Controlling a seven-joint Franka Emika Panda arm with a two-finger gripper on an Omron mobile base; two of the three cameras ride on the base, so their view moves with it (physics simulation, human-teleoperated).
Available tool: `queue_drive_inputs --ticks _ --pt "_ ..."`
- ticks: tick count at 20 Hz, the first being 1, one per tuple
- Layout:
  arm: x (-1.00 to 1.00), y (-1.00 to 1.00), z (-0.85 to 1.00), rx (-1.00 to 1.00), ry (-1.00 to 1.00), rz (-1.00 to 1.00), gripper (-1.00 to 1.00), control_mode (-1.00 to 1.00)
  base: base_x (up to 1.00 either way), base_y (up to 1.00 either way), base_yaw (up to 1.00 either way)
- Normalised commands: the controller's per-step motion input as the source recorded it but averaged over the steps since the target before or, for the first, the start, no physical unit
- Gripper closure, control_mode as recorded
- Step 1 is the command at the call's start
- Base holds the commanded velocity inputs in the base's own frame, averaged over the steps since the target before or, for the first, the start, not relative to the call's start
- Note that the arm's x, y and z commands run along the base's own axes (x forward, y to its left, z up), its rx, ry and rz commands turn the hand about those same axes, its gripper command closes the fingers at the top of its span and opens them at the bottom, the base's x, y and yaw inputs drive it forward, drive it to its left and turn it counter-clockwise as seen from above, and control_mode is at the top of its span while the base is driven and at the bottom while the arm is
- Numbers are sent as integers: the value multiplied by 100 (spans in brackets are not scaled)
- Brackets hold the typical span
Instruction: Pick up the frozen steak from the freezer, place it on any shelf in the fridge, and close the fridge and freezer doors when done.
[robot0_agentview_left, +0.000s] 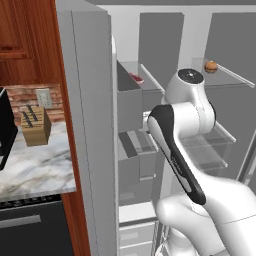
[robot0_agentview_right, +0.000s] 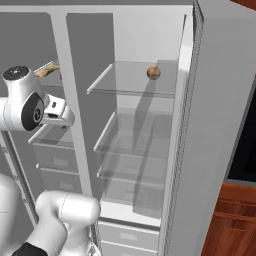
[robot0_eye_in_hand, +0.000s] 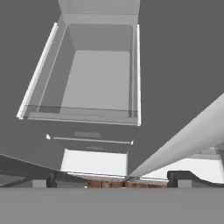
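The frozen steak (robot0_agentview_left: 135, 77), a small dark-red slab, lies on the top shelf of the narrow freezer (robot0_agentview_left: 137, 145). My arm reaches into the freezer. In the hand view my gripper (robot0_eye_in_hand: 113, 178) is open with nothing between its fingertips (robot0_eye_in_hand: 43, 179), and it looks down on a grey freezer bin (robot0_eye_in_hand: 98, 78). The fridge (robot0_agentview_right: 135, 140) stands open beside it, and a small hamburger rests on its top glass shelf (robot0_agentview_right: 125, 82). The freezer door (robot0_agentview_left: 90, 125) and the fridge door (robot0_agentview_right: 215, 125) are both swung wide open.
A knife block (robot0_agentview_left: 35, 125) stands on the marble counter (robot0_agentview_left: 35, 167) left of the freezer door, above a dark appliance front (robot0_agentview_left: 30, 230). A black oven front (robot0_agentview_right: 245, 145) and a wooden cabinet (robot0_agentview_right: 235, 225) lie right of the fridge door.
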Motion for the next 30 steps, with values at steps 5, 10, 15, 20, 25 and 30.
queue_drive_inputs --ticks 5,10,15,20,25,30 --pt "7 4 24 0 -3 0 -100 -100 6 5 0" --pt "4 9 56 -2 -12 0 -100 -100 0 0 0" --pt "14 10 62 0 -9 0 -100 -100 0 0 0" --pt "32 15 53 0 -7 1 -100 -100 0 0 0" --pt "52 15 17 0 -5 3 -100 -100 0 0 0" --pt "68 0 0 -2 -2 0 -100 -100 0 0 0"
